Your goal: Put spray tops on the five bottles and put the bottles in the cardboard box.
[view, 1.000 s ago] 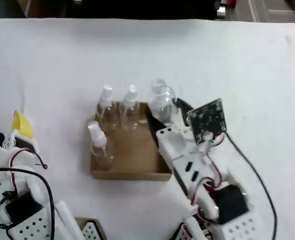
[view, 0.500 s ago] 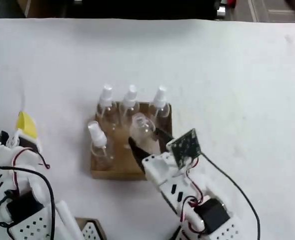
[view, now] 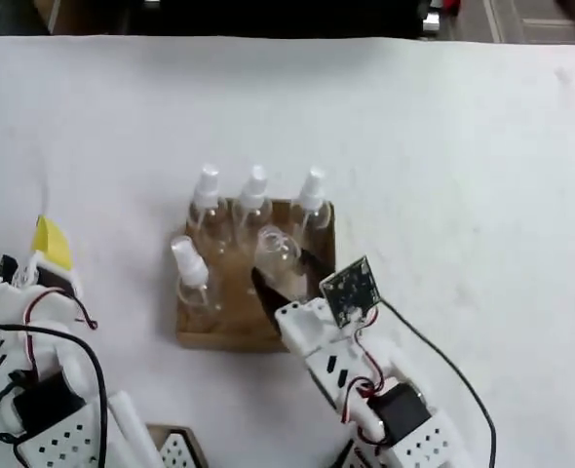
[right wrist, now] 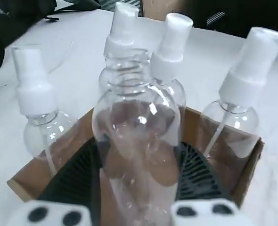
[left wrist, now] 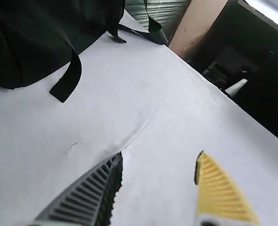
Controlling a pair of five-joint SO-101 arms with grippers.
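Note:
A cardboard box (view: 317, 219) sits mid-table. Three clear bottles with white spray tops (view: 255, 200) line its far side, and another topped bottle (view: 190, 275) stands at its front left. My right gripper (view: 286, 277) is shut on a clear bottle without a top (view: 276, 252), held upright over the box's middle. In the right wrist view this open-necked bottle (right wrist: 138, 136) sits between the black fingers (right wrist: 202, 176), with the topped bottles (right wrist: 246, 80) behind it inside the box (right wrist: 253, 157). My left gripper (view: 29, 255) rests at the table's left, open, with nothing between its grey and yellow fingers (left wrist: 219, 193).
A white cloth covers the table (view: 463, 146). A black bag with straps (left wrist: 40, 37) lies on the table beyond the left gripper. A small brown cardboard piece (view: 175, 441) shows at the near edge between the two arm bases.
My right gripper carried the topless bottle from the box's far right corner toward the near side, over the box's middle, and lowered it a little. The left arm stayed still.

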